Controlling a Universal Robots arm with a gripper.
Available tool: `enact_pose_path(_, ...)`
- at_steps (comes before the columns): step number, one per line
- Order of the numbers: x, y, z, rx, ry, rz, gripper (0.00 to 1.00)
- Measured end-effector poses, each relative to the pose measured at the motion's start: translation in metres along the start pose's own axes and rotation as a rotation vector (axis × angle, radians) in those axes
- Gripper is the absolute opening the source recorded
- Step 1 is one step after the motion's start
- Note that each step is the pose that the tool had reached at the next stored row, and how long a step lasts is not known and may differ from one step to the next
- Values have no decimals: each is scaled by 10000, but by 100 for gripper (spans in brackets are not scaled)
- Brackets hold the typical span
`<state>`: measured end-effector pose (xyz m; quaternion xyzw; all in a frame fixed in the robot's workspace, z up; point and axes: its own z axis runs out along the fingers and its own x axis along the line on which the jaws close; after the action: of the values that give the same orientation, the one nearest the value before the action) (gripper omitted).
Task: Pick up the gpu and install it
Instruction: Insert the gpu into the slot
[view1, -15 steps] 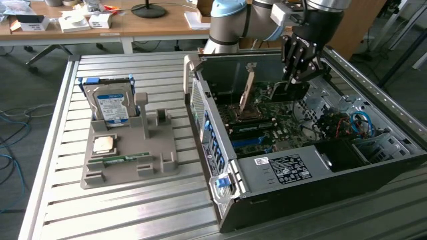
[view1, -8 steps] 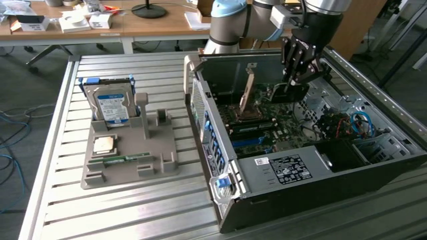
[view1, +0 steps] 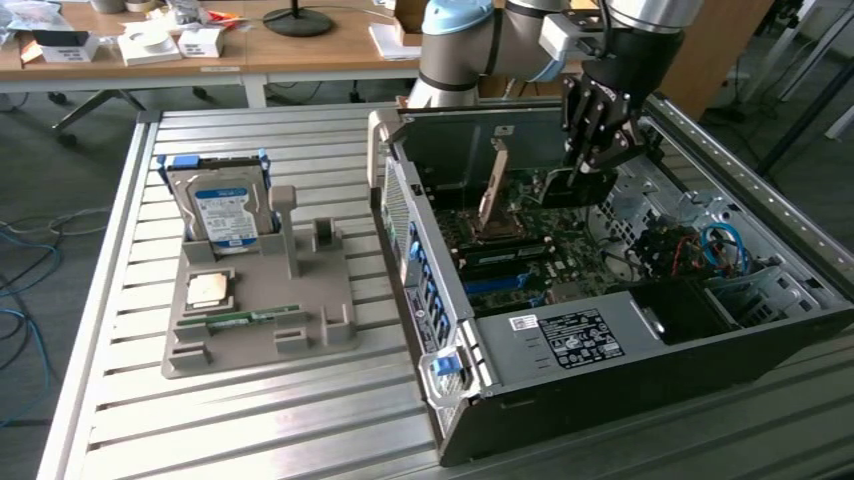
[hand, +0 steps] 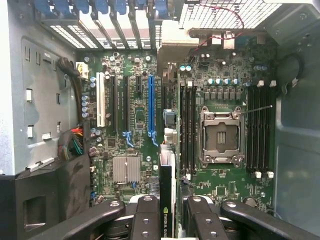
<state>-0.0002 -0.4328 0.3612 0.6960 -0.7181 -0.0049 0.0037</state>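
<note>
White lettering that read "NVIDIA QUA", the rest out of sight, ran along the thin edge of the gpu (hand: 167, 192), which the hand (view1: 594, 165) held clamped between its black fingers (hand: 145, 220), one on each side of the card. The card hung edge-down inside the open computer case (view1: 641, 350), above the green motherboard (hand: 135, 145), between a long blue slot (hand: 151, 107) and the empty processor socket (hand: 220, 135), not yet seated. The arm (view1: 461, 50) stood at the far side of the case, its wrist pointing straight down into the opening. A white label (view1: 577, 338) on the case's inner cover carried print too small to read. At the exterior view's left, on the slatted metal desk (view1: 267, 420), a grey tray (view1: 320, 330) held an upright hard drive (view1: 224, 215) with a blue-and-white label, a small square chip (view1: 210, 290) and a slim green memory stick (view1: 243, 318), well apart from the hand.
</note>
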Motion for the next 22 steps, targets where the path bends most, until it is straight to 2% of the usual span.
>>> enact_pose_path(12,1,27,2,1,0,0,26)
enact_pose_path(16,2,63,3,4,0,1,26)
enact_pose_path(22,7,68,50,26,-1,-1,26)
